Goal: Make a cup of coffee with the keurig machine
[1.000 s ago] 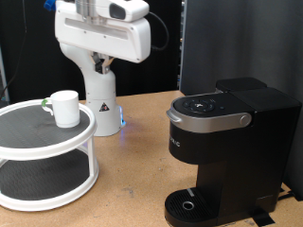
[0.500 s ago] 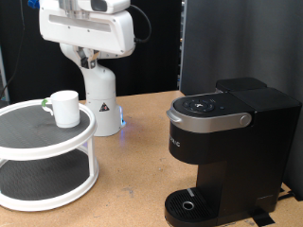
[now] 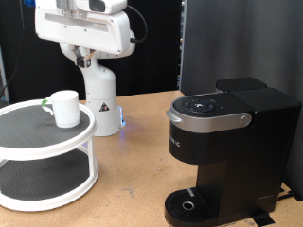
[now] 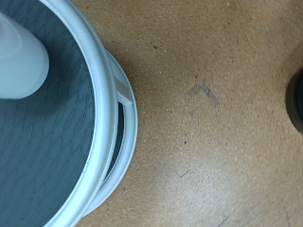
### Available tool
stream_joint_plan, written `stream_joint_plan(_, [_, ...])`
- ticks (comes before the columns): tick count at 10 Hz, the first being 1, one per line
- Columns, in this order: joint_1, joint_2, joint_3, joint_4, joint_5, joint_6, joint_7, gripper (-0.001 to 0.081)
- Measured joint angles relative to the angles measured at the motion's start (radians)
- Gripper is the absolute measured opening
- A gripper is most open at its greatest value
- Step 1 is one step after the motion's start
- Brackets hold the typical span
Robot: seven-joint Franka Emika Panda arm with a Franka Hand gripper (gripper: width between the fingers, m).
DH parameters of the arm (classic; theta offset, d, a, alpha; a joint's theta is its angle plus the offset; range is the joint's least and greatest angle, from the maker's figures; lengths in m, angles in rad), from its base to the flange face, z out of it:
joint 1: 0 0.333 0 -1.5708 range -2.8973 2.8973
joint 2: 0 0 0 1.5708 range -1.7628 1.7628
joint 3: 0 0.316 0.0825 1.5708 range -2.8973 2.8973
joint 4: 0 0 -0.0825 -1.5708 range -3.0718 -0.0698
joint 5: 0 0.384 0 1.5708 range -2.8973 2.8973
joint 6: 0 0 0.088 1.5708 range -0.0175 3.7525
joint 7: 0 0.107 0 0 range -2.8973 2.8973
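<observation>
one cup (image 3: 64, 107) sits on the stand's (image 3: 28, 125) top tier, well apart from the keurig machine (image 3: 227, 142). our gripper's fingers are shut and hold nothing.

Open tabletop (image 3: 142, 161) is left between the white two-tier stand (image 3: 57, 180) and the keurig machine (image 3: 227, 142). Access above the stand is interrupted only by the cup (image 3: 64, 108).

White cup (image 3: 64, 107), white two-tier stand (image 3: 57, 151) with dark textured shelves, matte black keurig machine (image 3: 227, 151) with silver trim, brown surface (image 3: 133, 180)
</observation>
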Motion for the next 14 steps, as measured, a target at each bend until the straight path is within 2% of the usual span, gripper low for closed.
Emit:
stream_joint_plan(2, [0.000, -0.005, -0.019, -0.002, 0.008, -0.011, -0.127, 0.0006])
stream_joint_plan(4, [-0.002, -0.043, -0.046, -0.023, 0.005, -0.023, -0.243, 0.0006])
stream_joint_plan(6, [-0.007, -0.109, -0.070, -0.055, -0.009, -0.042, -0.325, 0.0006])
stream_joint_plan(9, [-0.018, -0.228, -0.089, -0.128, -0.033, -0.052, -0.377, 0.0006])
stream_joint_plan(10, [-0.018, -0.224, -0.088, -0.128, -0.033, -0.052, -0.361, 0.0006])
stream_joint_plan(12, [-0.034, -0.207, -0.062, -0.129, -0.007, -0.023, -0.115, 0.0006])
stream_joint_plan(14, [-0.046, -0.189, -0.057, -0.132, 0.068, 0.024, 0.100, 0.0006])
